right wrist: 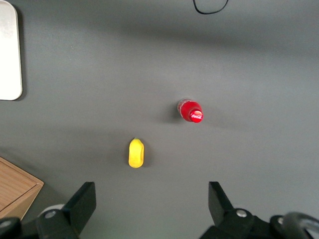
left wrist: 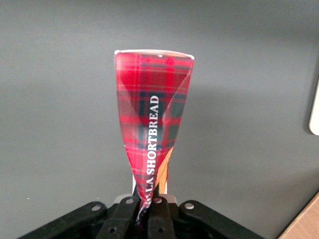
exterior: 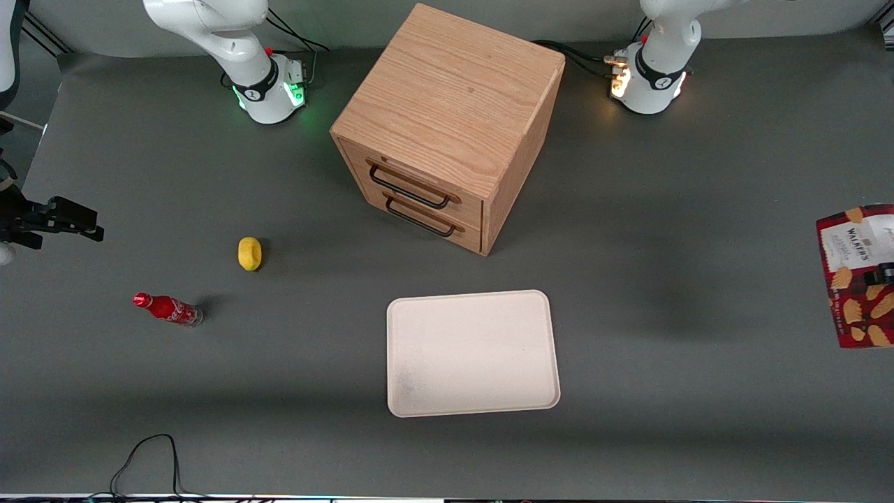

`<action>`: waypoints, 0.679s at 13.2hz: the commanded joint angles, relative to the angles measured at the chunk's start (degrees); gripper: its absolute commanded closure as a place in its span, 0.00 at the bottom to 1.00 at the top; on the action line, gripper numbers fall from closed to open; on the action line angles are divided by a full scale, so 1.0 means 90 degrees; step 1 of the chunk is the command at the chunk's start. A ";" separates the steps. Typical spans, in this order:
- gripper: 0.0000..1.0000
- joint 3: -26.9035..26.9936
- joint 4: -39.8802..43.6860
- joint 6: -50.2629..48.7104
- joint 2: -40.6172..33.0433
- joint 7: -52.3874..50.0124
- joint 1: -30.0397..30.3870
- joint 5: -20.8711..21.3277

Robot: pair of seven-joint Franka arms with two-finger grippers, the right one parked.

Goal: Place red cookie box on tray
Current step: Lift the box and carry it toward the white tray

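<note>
Grey table (exterior: pixel 663 230) carries one tray (exterior: pixel 472 353), nothing in it; one wooden two-drawer cabinet (exterior: pixel 447 126), both drawers closed; one yellow lemon-like object (exterior: pixel 249 253); one small red soda bottle (exterior: pixel 167 308). One red cookie box (exterior: pixel 856 276) hangs above the table toward the working arm's end, well apart from the tray. Left gripper (left wrist: pixel 147 211) is clamped on the box's end, crushing it flat.

"WALKERS" on red cookie box (exterior: pixel 858 276) label; "SHORTBREAD" along its tartan side; Coca-Cola script on soda bottle (exterior: pixel 169 309).
</note>
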 commanded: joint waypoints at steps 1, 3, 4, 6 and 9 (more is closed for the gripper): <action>1.00 0.0070 0.0189 -0.0063 0.0075 -0.0593 -0.0680 -0.0026; 1.00 0.0070 0.0189 0.0082 0.0144 -0.1401 -0.1276 -0.0026; 1.00 0.0070 0.0189 0.0228 0.0173 -0.1908 -0.1549 -0.0026; 1.00 0.0060 0.0208 0.0531 0.0329 -0.2963 -0.2232 -0.0026; 1.00 0.0041 0.0538 0.0903 0.0670 -0.3972 -0.3005 -0.0035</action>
